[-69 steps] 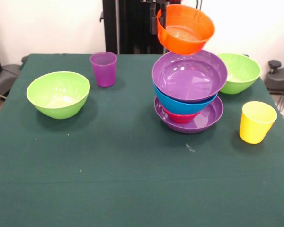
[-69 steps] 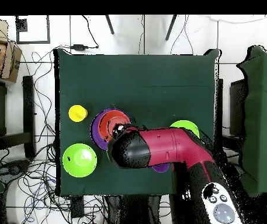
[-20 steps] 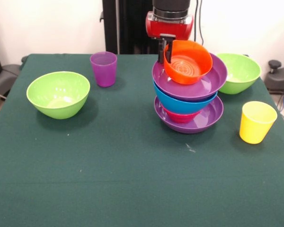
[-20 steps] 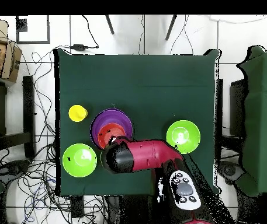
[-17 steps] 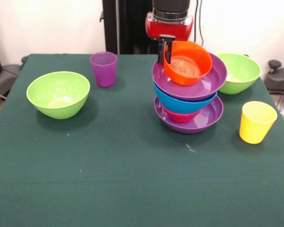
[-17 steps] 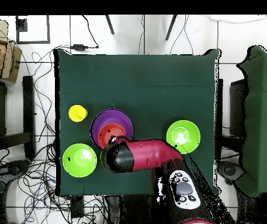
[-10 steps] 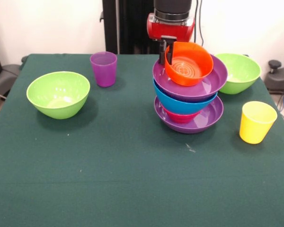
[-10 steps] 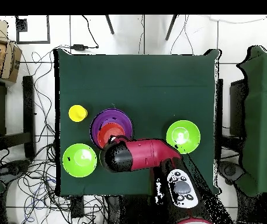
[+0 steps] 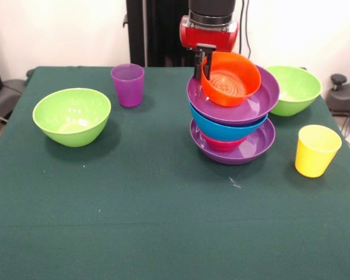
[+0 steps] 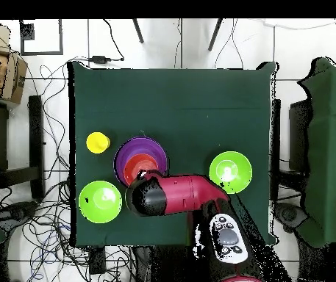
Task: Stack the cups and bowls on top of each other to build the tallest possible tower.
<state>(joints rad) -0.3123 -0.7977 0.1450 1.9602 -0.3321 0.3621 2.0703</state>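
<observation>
The orange bowl (image 9: 230, 79), which a few seconds ago hung high above the pile, now sits tilted inside the upper purple bowl (image 9: 233, 96), its opening turned toward the camera. In the last second it has hardly moved. The gripper (image 9: 202, 61) still pinches the far rim of the orange bowl, one dark finger (image 9: 198, 64) showing just outside it. I judge the placing is almost done and only the release is left; because the bowl leans, it may rock or slide when it is let go.

Nearest in the front view is the yellow cup (image 9: 317, 150), upright and empty, on the green table (image 9: 163, 221). Behind it stands the tower (image 9: 232, 116): a wide purple bowl (image 9: 233, 146) at the base, a red bowl (image 9: 223, 143) in it, then a blue bowl (image 9: 224, 128), then the upper purple bowl with the orange one. At the left a green bowl (image 9: 72, 115) stands alone and looks empty. Further back, a second green bowl (image 9: 294, 88) is just beside the tower, and a purple cup (image 9: 128, 84) stands upright; both seem empty. These four pieces are not yet stacked
</observation>
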